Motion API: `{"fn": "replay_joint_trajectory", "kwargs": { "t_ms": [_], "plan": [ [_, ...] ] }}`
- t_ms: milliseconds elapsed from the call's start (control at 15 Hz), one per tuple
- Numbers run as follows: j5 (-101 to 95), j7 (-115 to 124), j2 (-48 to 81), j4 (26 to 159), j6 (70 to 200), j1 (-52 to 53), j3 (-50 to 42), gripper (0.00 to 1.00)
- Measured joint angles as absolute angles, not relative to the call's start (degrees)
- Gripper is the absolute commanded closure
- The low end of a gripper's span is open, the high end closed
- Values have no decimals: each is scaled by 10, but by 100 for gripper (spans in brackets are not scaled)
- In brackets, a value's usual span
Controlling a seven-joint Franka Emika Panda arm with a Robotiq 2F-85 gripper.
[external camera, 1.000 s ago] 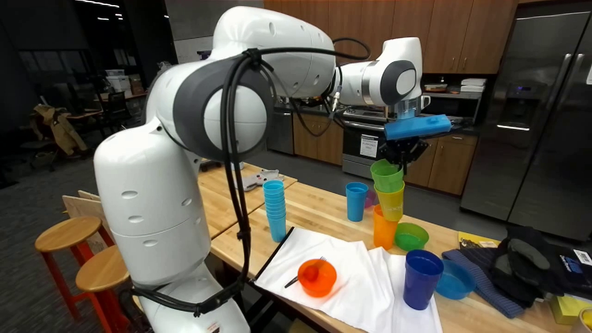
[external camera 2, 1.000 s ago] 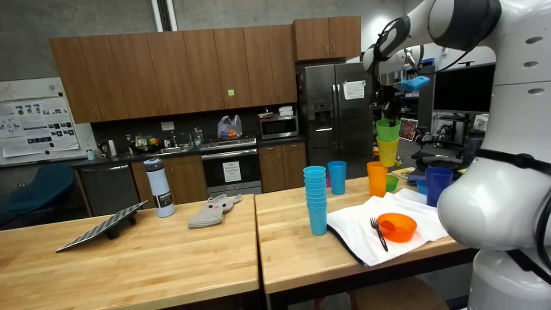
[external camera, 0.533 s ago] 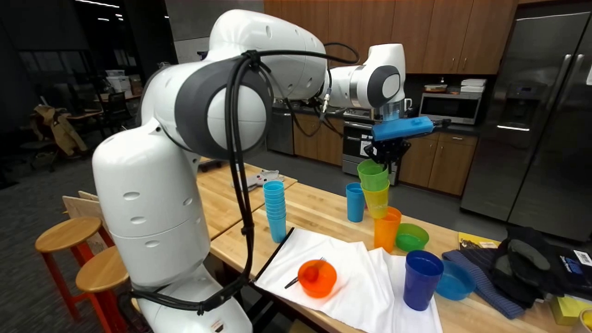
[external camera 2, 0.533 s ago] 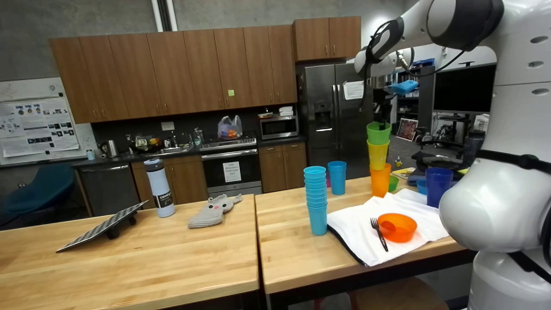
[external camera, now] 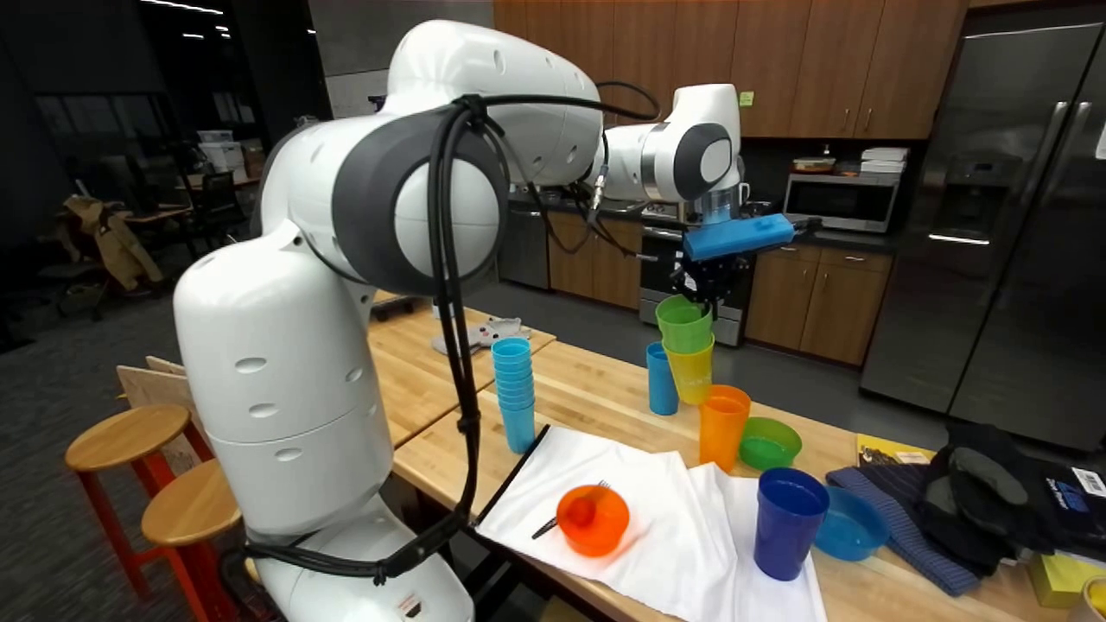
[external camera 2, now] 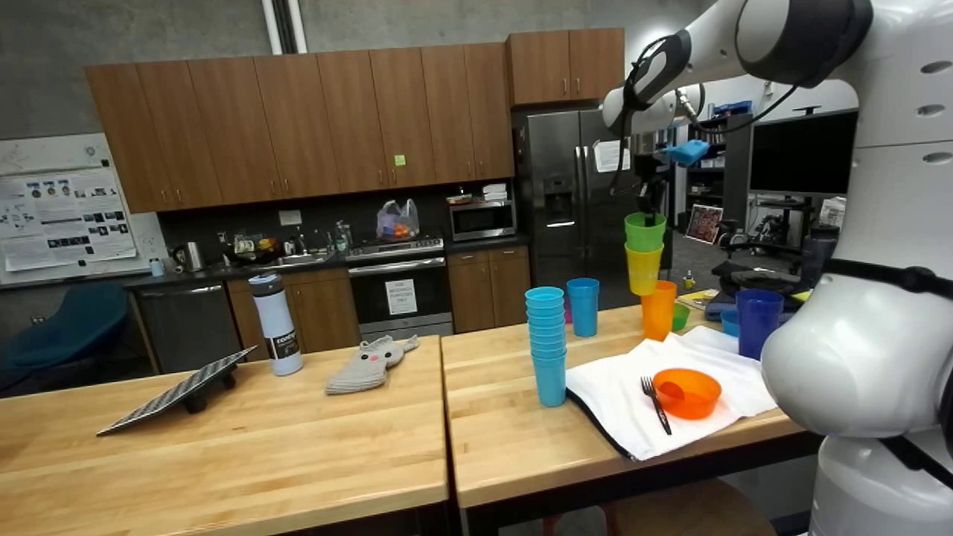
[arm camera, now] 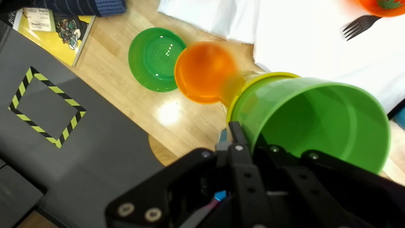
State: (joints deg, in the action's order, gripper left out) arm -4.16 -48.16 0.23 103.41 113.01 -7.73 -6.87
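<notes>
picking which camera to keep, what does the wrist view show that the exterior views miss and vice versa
Only the wrist view: the striped tape square on the floor and a leafy green patch within the orange bowl.

Only the exterior views: the white arm, dark blue cup, blue bowl and microwave.

Shared: the gripper closed on the green cup, which is nested in the yellow cup; the orange cup, green bowl, fork, white cloth, and the orange bowl, cut off in the wrist view.

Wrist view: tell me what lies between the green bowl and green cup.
The wrist view shows the orange cup beside the green bowl, then the rim of the yellow cup around the green cup.
</notes>
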Motion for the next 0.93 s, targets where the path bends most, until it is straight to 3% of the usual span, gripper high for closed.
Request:
{"fn": "replay_joint_trajectory", "kwargs": {
  "t_ms": [933],
  "plan": [
    [21, -583, 26, 1026, 1127, -32, -20, 98]
  ]
}}
